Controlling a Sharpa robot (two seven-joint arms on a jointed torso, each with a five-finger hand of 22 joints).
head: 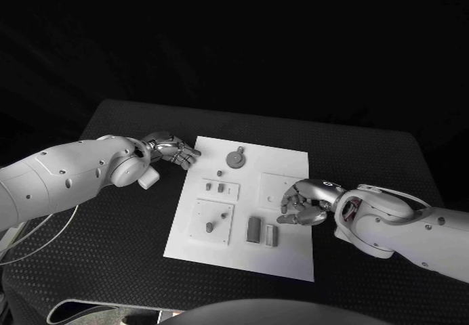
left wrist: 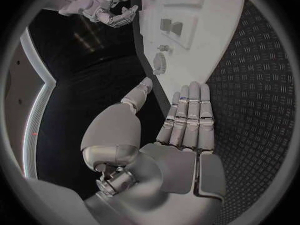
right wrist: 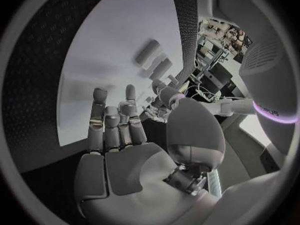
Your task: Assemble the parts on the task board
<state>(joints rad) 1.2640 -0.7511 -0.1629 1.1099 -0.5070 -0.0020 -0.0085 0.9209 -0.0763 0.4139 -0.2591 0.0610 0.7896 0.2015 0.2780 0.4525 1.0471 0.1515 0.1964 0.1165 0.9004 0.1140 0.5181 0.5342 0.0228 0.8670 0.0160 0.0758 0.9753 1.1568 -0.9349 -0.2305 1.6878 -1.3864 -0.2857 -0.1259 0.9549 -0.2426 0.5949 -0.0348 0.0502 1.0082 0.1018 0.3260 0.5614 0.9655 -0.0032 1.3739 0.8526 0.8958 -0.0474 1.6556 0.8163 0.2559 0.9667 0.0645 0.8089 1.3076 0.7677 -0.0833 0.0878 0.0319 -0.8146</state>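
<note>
Two silver hands flank the white task board, which lies in the middle of the black table, its long sides running from near to far. The left hand hovers just beside the board's far left corner, over the table's dark mat. In the left wrist view its fingers lie straight and side by side, thumb held off to one side, with nothing in them. The right hand is over the board's right part, its fingers loosely bent and apart; in the right wrist view the palm is bare, and no part is held.

On the board, a round grey part with a short stem lies near the far edge, between the two hands. Nearer, a small raised plate carries little dark pieces. Nearer still on the left, a larger raised plate holds two small pegs. Just right of it, two grey oblong parts lie side by side, close under the right hand's fingertips but apart from them. A pale square plate sits on the right half; the right hand covers part of it, so what lies on its right side cannot be told.

A thin white cable loops beneath the left arm at the table's left edge.
</note>
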